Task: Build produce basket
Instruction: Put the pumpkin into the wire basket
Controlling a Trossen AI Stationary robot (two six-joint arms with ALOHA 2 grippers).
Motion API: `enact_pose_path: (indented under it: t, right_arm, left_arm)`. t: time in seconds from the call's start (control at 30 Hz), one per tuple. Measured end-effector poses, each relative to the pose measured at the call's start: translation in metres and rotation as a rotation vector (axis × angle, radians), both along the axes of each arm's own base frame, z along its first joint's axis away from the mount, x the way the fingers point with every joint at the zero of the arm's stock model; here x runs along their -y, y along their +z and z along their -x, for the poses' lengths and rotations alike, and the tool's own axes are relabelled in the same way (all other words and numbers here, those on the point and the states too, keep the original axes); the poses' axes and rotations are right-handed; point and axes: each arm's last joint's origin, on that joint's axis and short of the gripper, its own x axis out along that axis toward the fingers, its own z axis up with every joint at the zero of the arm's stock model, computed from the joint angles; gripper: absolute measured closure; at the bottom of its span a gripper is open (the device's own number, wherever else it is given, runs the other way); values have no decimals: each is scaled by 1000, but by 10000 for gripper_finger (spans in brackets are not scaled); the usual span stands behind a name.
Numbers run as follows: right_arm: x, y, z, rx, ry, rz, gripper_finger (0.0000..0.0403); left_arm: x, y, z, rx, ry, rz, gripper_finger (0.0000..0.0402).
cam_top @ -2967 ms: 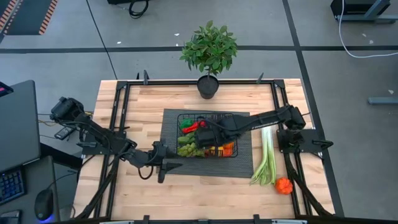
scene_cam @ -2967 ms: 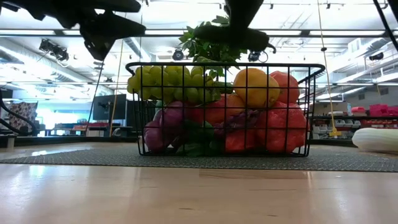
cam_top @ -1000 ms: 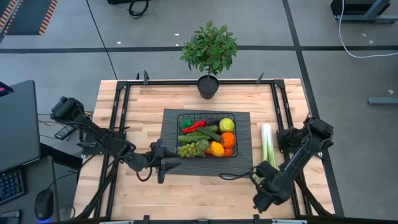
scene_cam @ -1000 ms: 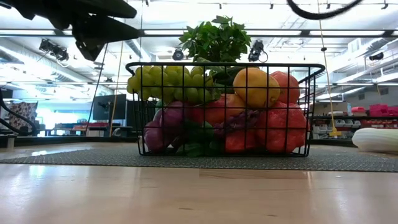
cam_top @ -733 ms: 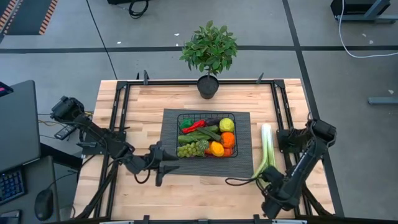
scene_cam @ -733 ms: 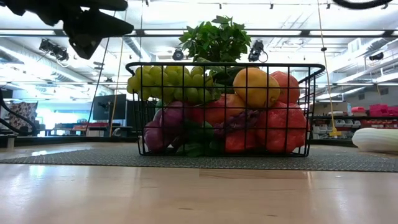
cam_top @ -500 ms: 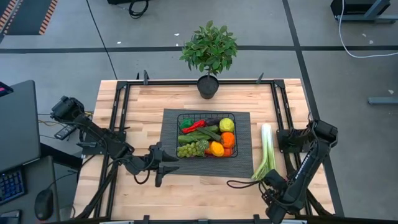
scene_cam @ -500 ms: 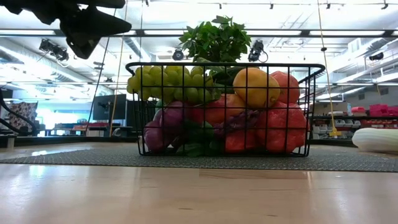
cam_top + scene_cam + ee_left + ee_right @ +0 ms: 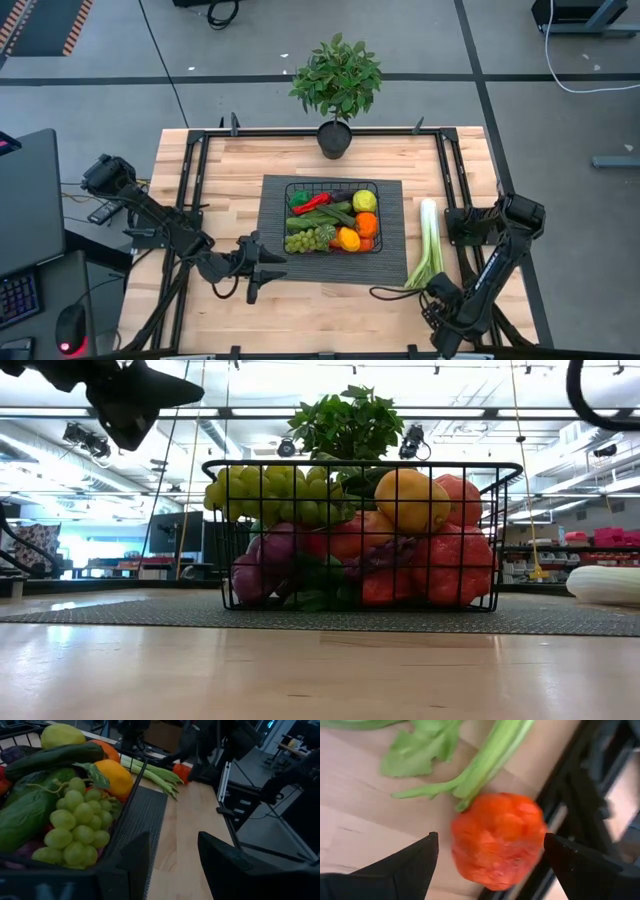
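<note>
The right gripper (image 9: 490, 865) has its jaws spread wide, one finger on each side of an orange-red pepper (image 9: 496, 840), with a gap to both — nothing is gripped. The pepper lies on the wooden table (image 9: 230, 180) near its front right corner, touching the leafy end of a long pale-green bunch of celery (image 9: 428, 245) that stretches along the table's right side, beside the mat.

The left gripper (image 9: 172, 857) hovers just off the basket's front left corner, jaws partly open and empty, pointing across the table toward the right arm.

The black wire basket (image 9: 333, 186) sits on a dark ribbed mat (image 9: 275, 215) in the middle of the table. It holds green grapes (image 9: 310, 240), a lemon (image 9: 365, 201), oranges (image 9: 366, 224), a red pepper (image 9: 313, 203) and dark green cucumbers (image 9: 330, 216) — piled to the rim in the low view. A potted plant (image 9: 336, 80) stands at the table's far edge, behind the basket.
</note>
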Motion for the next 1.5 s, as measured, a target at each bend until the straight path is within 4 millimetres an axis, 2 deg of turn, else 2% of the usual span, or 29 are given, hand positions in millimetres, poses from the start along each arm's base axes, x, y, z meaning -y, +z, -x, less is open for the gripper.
enact_pose_path:
  t: [0.5,0.7,1.0,1.5]
  right_arm:
    - [8,-16,9,-79,-7,-10,41]
    - [8,-17,8,-77,7,-18,60]
    - [7,-17,8,-79,14,-33,108]
    - [-3,-3,2,-77,51,-85,112]
  left_arm:
    - [6,1,4,12,-28,10,230]
    - [6,1,4,12,-28,10,230]
    - [6,1,4,12,-28,10,230]
    - [6,1,4,12,-28,7,230]
